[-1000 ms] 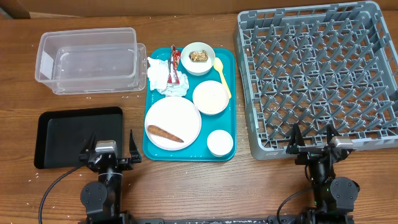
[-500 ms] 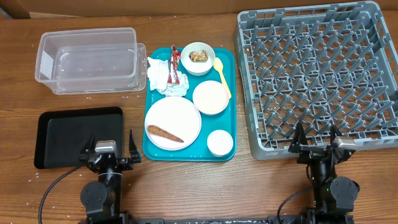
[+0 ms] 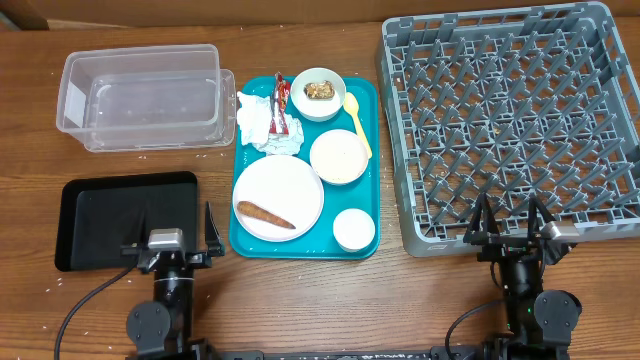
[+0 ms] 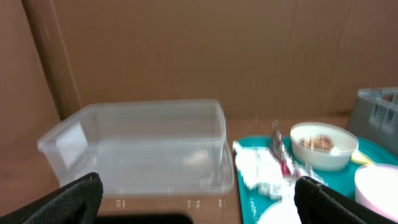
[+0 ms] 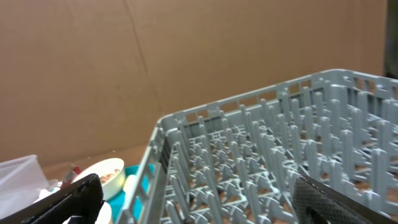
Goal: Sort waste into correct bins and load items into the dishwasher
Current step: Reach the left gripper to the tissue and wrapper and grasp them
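A teal tray [image 3: 370, 95] holds crumpled white napkins [image 3: 257, 120], a red wrapper [image 3: 282, 98], a bowl with food scraps [image 3: 318, 93], a bowl of white grains [image 3: 339, 156], a yellow spoon [image 3: 356, 122], a pale plate [image 3: 278, 192] with a brown sausage piece [image 3: 265, 215], and a small white cup [image 3: 354, 229]. The clear tub [image 3: 140, 95] stands at the back left, the black tray [image 3: 118, 215] at the front left. The grey dish rack [image 3: 510, 120] is at the right. My left gripper [image 3: 170, 235] is open and empty by the black tray. My right gripper [image 3: 507, 225] is open and empty at the rack's front edge.
The left wrist view shows the clear tub [image 4: 143, 146] ahead and the scrap bowl [image 4: 323, 144] on the teal tray [image 4: 249, 144] to the right. The right wrist view looks over the rack [image 5: 267, 162]. A brown cardboard wall stands behind the table.
Both arms have risen slightly. Nothing on the tray has moved.
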### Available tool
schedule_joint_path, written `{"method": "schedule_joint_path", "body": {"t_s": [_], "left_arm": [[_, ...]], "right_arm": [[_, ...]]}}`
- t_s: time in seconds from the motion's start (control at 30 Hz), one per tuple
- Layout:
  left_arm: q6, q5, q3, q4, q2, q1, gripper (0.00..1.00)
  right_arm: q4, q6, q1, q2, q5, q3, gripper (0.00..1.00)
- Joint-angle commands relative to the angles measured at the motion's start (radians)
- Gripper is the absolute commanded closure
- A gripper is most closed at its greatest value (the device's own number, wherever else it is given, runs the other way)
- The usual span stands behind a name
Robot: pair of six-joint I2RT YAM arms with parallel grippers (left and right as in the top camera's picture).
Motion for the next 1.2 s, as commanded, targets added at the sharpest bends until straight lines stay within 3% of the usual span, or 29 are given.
{"method": "schedule_joint_path", "body": {"t_s": [0.0, 0.3, 0.47, 0.63, 0.77, 1.03, 1.17], "left_arm": [[-0.007, 0.018, -0.003, 0.076, -0.012, 0.005, 0.00], [-0.006, 0.039, 0.137, 0.115, 0.108, 0.005, 0.00], [-0.002, 0.169, 0.433, 0.060, 0.473, 0.004, 0.00], [-0.002, 0.279, 0.805, -0.158, 0.845, -0.017, 0.00], [0.056, 0.188, 1.183, -0.409, 1.162, -0.132, 0.00], [0.103, -0.203, 1.785, -0.848, 1.662, -0.381, 0.00], [0.105, -0.218, 1.870, -0.910, 1.810, -0.424, 0.00]], "right_arm": [[0.006, 0.016, 0.002, -0.008, -0.038, 0.032, 0.00], [-0.064, 0.014, 0.002, 0.007, -0.035, 0.190, 0.00], [-0.170, -0.017, 0.002, 0.127, -0.035, 0.377, 0.00], [-0.334, -0.082, 0.002, 0.279, -0.035, 0.597, 0.00], [-0.502, -0.096, 0.002, 0.452, -0.035, 0.798, 0.00], [-0.811, -0.095, 0.002, 0.774, -0.035, 1.111, 0.00], [-0.885, -0.095, 0.002, 0.892, -0.035, 1.180, 0.00]]}}
